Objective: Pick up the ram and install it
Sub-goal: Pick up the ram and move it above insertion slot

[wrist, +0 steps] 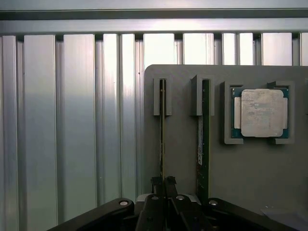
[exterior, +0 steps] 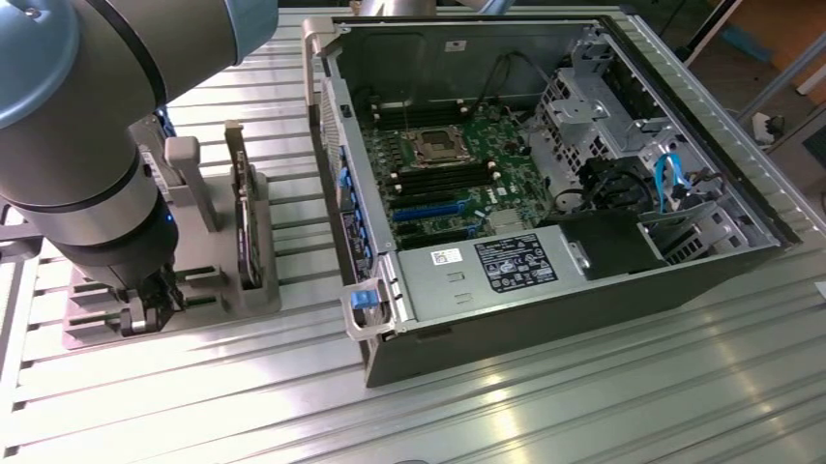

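The tool (wrist: 163, 183), lower left in the exterior view, is pinched shut on the middle of the ram (wrist: 162, 130), which runs straight away.

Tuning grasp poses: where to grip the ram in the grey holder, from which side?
Pinch the ram by its flat faces at the free top edge, coming straight down. It stands on edge in a slot of the holder, so just that edge is exposed. The gripper is shut on it that way.
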You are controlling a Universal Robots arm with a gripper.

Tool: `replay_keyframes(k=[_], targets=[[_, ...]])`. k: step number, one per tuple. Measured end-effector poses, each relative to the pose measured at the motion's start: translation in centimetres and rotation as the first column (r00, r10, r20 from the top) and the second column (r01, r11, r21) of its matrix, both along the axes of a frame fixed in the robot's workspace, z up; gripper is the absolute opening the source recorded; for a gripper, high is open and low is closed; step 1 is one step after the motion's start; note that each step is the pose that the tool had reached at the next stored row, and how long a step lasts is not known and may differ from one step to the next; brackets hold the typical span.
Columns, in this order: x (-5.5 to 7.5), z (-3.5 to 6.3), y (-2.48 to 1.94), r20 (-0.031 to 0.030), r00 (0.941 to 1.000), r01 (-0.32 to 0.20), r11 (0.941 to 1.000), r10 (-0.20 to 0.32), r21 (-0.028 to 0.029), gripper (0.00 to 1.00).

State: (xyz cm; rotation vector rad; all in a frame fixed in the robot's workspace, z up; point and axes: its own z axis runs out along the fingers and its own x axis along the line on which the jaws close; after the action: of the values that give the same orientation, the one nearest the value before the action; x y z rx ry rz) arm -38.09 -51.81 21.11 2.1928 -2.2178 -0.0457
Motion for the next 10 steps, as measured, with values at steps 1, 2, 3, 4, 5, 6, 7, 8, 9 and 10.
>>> replay_keyframes(k=[1,2,3,4,5,6,7,8,9,10], targets=[[0.00,0.02,0.00,0.0001,1.0000,0.000,1.0000,0.000,0.0000,0.12],[0.00,0.04,0.00,0.0001,1.0000,0.000,1.0000,0.000,0.0001,0.12],[0.00,0.08,0.00,0.0000,1.0000,0.000,1.0000,0.000,0.0000,0.12],[0.00,0.12,0.00,-0.0001,1.0000,0.000,1.0000,0.000,-0.0001,0.12],[0.00,0.17,0.00,-0.0001,1.0000,0.000,1.0000,0.000,-0.0001,0.12],[0.00,0.22,0.00,-0.0001,1.0000,0.000,1.0000,0.000,-0.0001,0.12],[0.00,0.27,0.00,-0.0001,1.0000,0.000,1.0000,0.000,-0.0001,0.12],[0.00,0.31,0.00,0.0000,1.0000,0.000,1.0000,0.000,0.0000,0.12],[0.00,0.37,0.00,-0.0001,1.0000,0.000,1.0000,0.000,0.0000,0.12],[0.00,0.42,0.00,-0.0001,1.0000,0.000,1.0000,0.000,0.0000,0.12]])
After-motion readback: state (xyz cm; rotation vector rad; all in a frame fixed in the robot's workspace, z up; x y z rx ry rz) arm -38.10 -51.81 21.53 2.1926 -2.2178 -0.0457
